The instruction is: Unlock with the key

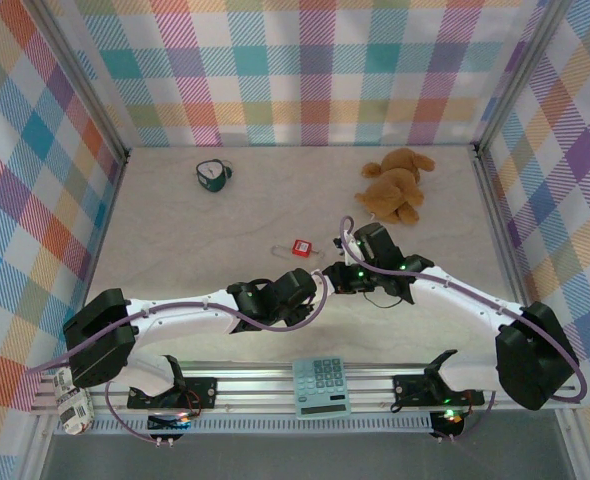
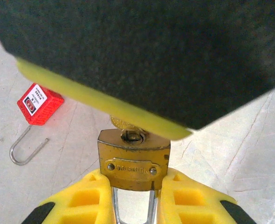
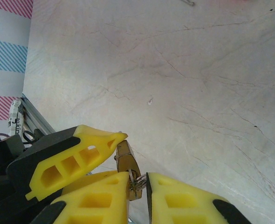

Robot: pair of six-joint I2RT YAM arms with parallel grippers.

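The padlock (image 2: 134,163) is pinched by the left fingers (image 2: 93,200), the inserted key (image 2: 121,122) at its 12 o'clock is between the part-open right fingers (image 3: 184,200); closing them is needed next.

A white label with tiny dark print and a small red and black sign is seen on the red padlock (image 2: 39,103), but its words cannot be read. Letters are stamped on a little plate on the brass padlock (image 2: 134,163), yet they are too blurred to be read. Black letters like "gkin" are printed on a white strip (image 3: 15,119).
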